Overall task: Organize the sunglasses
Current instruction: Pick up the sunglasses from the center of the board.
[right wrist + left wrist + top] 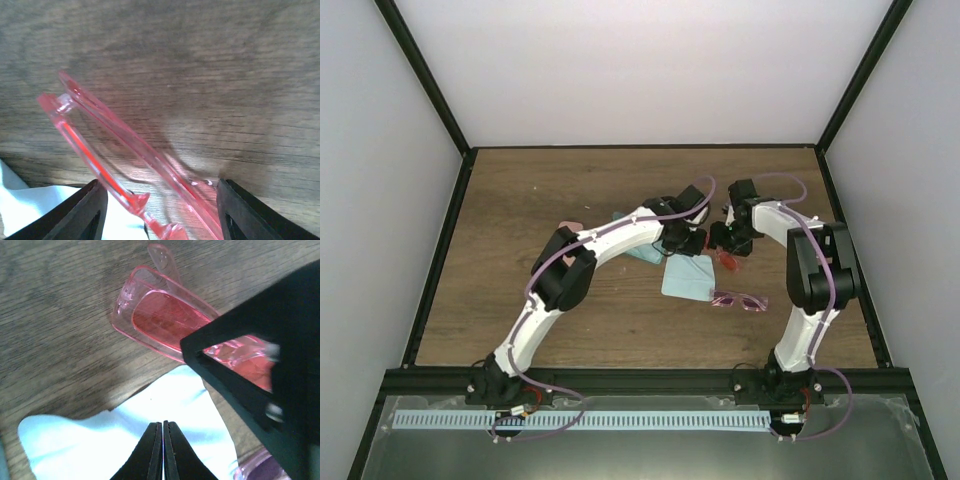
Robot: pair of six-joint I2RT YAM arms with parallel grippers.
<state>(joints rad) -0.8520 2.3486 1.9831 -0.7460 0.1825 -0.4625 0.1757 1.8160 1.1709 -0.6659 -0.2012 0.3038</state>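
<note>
Two tools meet over the middle of the surface (pixel 520 210). Left tool (pixel 163 426): clenched, fingers pressed flat together, nothing between them. Its tips hang over a pale blue cloth (pixel 150 445); can't tell if they touch it.

Right tool (pixel 160 184): released, fingers (pixel 85 212) spread wide. The red sunglasses (pixel 125 145) sit in the gap between them, tipped up on edge, not gripped. The frame runs close to the right-hand finger; contact unclear.

The red pair rests on bare wood just beyond the cloth's far edge, one end at the cloth's corner. In the left wrist view the right tool's black body covers the far half of that pair.

Second pair, the pinkish-purple sunglasses (pixel 740 300), lies flat on the surface just right of the cloth, nearer the arm bases and apart from both tools.

A teal-blue item (pixel 642 254) pokes out from under the left arm, mostly hidden. Small pink object (pixel 567 222) left of that arm, too small to tell what it is.
</note>
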